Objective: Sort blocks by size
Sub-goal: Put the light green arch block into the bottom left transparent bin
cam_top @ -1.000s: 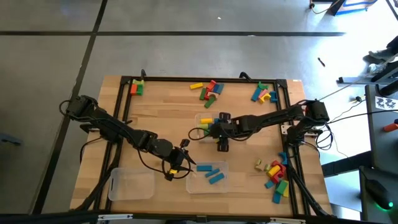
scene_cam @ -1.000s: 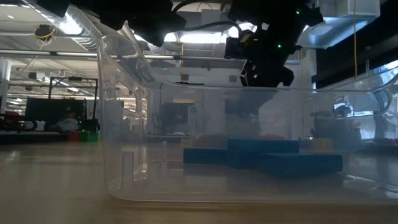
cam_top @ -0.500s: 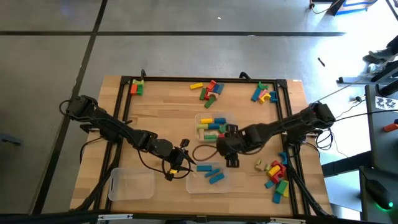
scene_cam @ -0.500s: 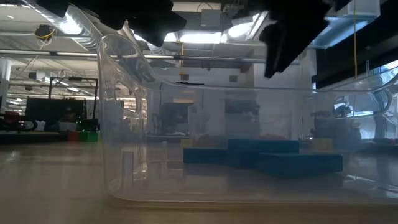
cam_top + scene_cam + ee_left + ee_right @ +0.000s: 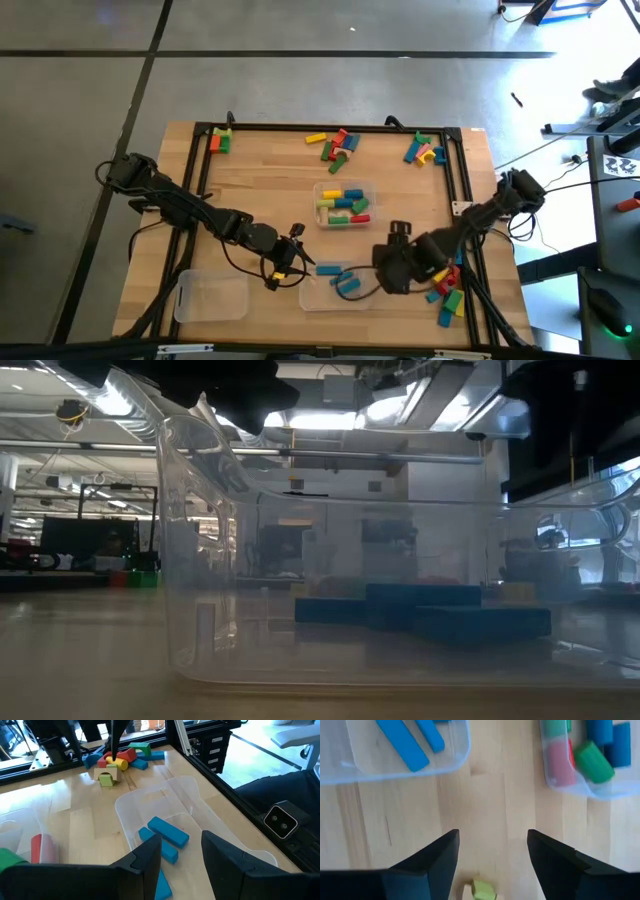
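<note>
far blocks (image 5: 135, 577) in low view too small to identify

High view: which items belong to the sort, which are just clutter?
In the job:
- blue blocks in front tray
- mixed blocks in middle tray
- loose piles
- right gripper, open, empty

Lying about:
- empty tray
- black frame

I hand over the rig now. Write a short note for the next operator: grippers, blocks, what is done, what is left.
Left gripper: open, empty, at the edge of the near tray.
Right gripper: open, empty, over bare table to the right of the two filled trays.
Done: blue bars in the near tray; shorter mixed blocks in the centre tray.
Third tray, near left: holds nothing.
Left: loose piles at far left corner, far centre, far right, near right.
</note>
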`<action>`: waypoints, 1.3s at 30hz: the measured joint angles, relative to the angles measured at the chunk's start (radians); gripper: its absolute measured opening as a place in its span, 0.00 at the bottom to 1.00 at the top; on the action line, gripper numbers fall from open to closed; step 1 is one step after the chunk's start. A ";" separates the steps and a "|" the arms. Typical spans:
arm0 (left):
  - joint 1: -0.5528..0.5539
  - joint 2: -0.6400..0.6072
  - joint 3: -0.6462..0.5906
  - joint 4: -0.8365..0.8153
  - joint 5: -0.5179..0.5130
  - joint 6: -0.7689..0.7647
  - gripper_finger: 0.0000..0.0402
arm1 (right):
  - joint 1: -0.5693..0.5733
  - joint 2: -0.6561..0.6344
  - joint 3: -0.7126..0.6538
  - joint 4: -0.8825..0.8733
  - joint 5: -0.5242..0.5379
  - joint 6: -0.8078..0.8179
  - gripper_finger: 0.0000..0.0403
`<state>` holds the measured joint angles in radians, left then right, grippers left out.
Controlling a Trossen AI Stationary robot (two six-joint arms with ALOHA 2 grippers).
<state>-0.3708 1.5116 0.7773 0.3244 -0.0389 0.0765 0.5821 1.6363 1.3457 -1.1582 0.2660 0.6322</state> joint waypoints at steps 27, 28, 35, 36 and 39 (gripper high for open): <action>0.000 0.000 -0.001 0.000 0.000 -0.002 0.34 | 0.273 -0.195 -0.270 -0.223 -0.005 0.678 0.59; 0.000 0.000 -0.001 0.000 0.000 -0.002 0.34 | 0.281 -0.218 -0.301 -0.197 -0.022 0.705 0.59; 0.001 0.000 -0.001 0.003 0.000 0.002 0.34 | 0.302 -0.322 -0.464 0.002 -0.108 0.808 0.59; 0.001 0.000 -0.001 0.004 0.000 0.002 0.34 | 0.302 -0.324 -0.476 0.024 -0.119 0.809 0.59; 0.001 0.000 -0.001 0.005 0.000 0.002 0.34 | 0.302 -0.323 -0.509 0.101 -0.142 0.810 0.59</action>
<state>-0.3702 1.5116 0.7761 0.3290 -0.0391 0.0784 0.8845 1.3128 0.8367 -1.0574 0.1240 1.4419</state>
